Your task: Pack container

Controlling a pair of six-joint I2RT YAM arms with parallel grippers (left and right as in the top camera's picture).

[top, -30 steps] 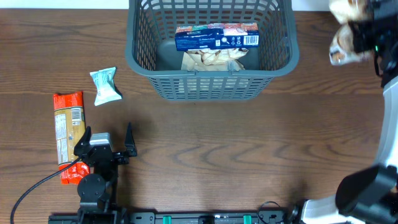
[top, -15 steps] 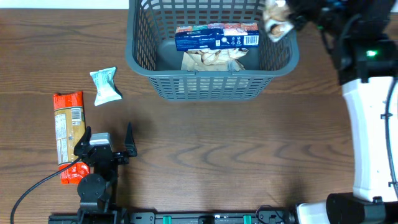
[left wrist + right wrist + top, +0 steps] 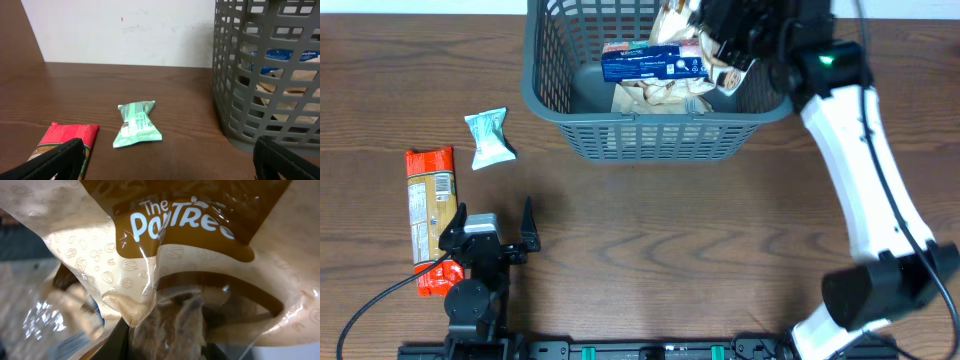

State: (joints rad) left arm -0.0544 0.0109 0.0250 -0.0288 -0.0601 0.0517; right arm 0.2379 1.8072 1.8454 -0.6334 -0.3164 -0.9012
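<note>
The dark grey lattice container (image 3: 660,135) stands at the table's far middle; it also shows in the left wrist view (image 3: 265,75). Inside lie a blue snack box (image 3: 650,65) and a tan bag (image 3: 655,95). My right gripper (image 3: 715,45) is over the container's right half, shut on a tan and brown snack bag (image 3: 165,270) that fills the right wrist view. My left gripper (image 3: 490,235) is open and empty near the front left. A mint green packet (image 3: 488,137) (image 3: 136,125) and a red snack pack (image 3: 430,215) (image 3: 65,140) lie on the table at the left.
A white wall (image 3: 120,30) runs behind the table's far edge. Bare brown tabletop (image 3: 700,250) spreads in front of the container. A black cable (image 3: 380,295) trails from the left arm's wrist.
My right arm has swung left from the table's far right edge, carrying the snack bag until it is over the container. The left arm has not moved.
</note>
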